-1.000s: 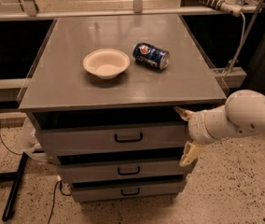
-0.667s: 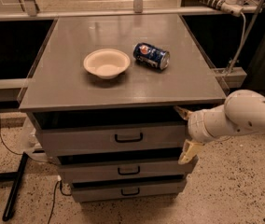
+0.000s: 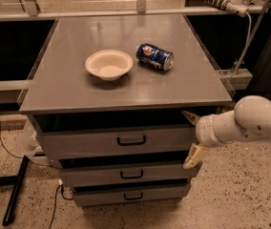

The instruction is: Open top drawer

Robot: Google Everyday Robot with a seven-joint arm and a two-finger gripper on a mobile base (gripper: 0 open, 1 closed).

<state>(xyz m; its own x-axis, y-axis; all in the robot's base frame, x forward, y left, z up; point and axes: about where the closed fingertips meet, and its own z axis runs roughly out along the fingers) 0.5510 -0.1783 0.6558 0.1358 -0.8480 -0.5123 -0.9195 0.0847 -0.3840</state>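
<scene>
While little has changed over the last second, the gripper [image 3: 192, 136] has drifted slightly to the right, away from the cabinet's [image 3: 54, 99] front. It hangs at the right end of the top drawer [image 3: 88, 142], its two fingers spread wide, one up by the dark gap under the cabinet top and one down near the drawer's lower edge. It grips nothing.

The top drawer sits in the same place as before. Its grey front shows below a dark slot, and from this angle I cannot tell whether it is pulled out a little or fully shut. Its handle [image 3: 131, 140] is at the centre of the front, well apart from the gripper and untouched. The two lower drawers [image 3: 126, 174] have not moved, and neither have the bowl [image 3: 109, 64] and the can [image 3: 154, 57] on top.

I judge that the opening has not really begun. The gripper is beside the drawer and not on its handle, but it can close on the right end of the front and pull there. A pull from where it hangs now would likely slip off the drawer's edge.
</scene>
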